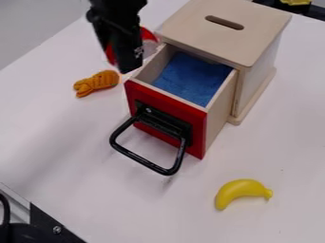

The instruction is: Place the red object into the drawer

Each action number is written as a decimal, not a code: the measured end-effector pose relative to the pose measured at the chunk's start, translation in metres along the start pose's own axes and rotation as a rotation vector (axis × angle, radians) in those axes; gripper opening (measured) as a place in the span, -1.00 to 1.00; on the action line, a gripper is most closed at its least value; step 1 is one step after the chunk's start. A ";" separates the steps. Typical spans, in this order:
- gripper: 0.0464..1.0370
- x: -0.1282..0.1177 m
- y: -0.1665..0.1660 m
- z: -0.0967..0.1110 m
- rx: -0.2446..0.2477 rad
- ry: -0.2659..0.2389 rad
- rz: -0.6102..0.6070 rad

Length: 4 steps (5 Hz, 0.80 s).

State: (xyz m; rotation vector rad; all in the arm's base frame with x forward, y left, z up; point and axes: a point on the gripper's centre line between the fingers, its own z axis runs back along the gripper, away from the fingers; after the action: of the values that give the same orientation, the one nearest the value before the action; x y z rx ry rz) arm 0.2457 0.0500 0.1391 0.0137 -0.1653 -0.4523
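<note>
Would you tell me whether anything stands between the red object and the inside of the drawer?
The drawer stands open; only its pale side wall appears to lie between the red object and the inside, and may need clearing. The orange toy lies off to one side.

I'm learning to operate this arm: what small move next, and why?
Perhaps a slight test lift of the end effector: it partly hides the red object, so whether it grips it is unclear, and the drawer stands open.

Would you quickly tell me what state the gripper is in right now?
Gripper: I can't tell whether it is open or closed, or whether it holds the red object partly hidden behind it.
</note>
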 end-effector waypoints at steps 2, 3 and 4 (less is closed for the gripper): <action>0.04 0.014 -0.006 -0.009 -0.019 0.068 -0.254; 0.04 0.019 -0.013 -0.014 -0.032 0.074 -0.346; 0.04 0.020 -0.019 -0.022 -0.026 0.080 -0.424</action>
State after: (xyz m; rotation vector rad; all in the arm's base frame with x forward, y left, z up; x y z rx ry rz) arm 0.2589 0.0235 0.1194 0.0416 -0.0766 -0.8757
